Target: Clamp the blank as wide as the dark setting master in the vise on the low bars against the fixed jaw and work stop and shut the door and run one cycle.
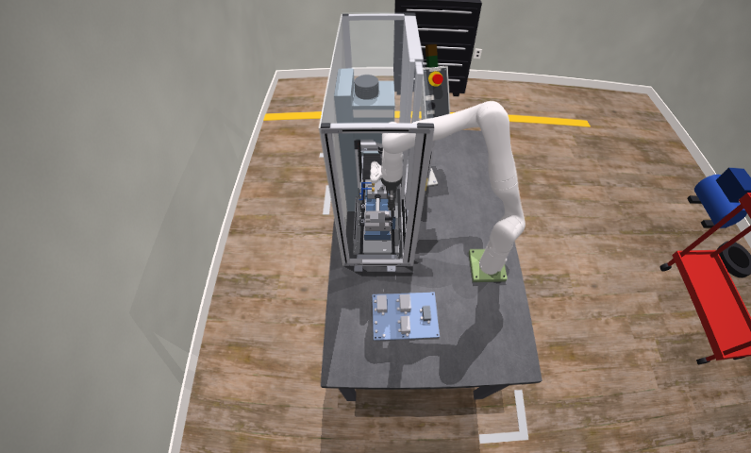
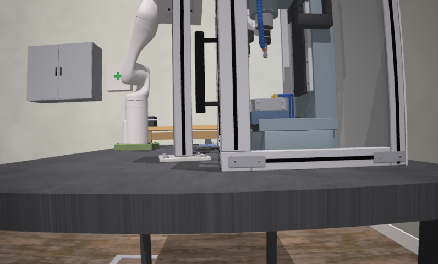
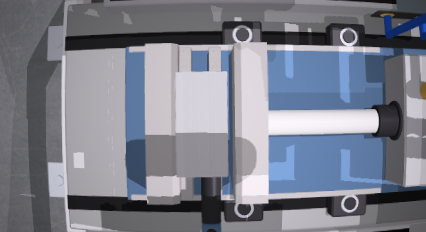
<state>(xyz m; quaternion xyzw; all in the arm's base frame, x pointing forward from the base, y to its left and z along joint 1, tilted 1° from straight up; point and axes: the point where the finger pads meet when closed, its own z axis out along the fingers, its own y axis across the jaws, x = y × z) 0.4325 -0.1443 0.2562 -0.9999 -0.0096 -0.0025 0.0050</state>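
In the wrist view a plain metal blank [image 3: 201, 104] lies between the jaws on two low bars, whose ends show beyond it. Its long side appears against the fixed jaw [image 3: 161, 87]; a narrow gap separates it from the moving jaw [image 3: 251, 87]. Its end appears to meet the dark work stop [image 3: 210, 199]. My gripper [image 1: 391, 205] is open and empty inside the guard, above the vise; its fingers are outside the wrist view. The dark setting master [image 1: 425, 312] stands on the blue plate [image 1: 422, 332]. The door handle [image 2: 199, 71] shows; my arm passes through the open side. The knob's state is unclear.
Other blanks [image 1: 381, 303] [image 1: 405, 303] [image 1: 405, 324] stand on the plate. The spindle tool [image 2: 264, 52] and blue hose [image 2: 259, 26] hang inside the guard. Guard posts [image 1: 423, 196] stand close to my arm. The control column [image 1: 437, 99] is beyond it; the amber lamp [image 1: 431, 51] looks unlit.
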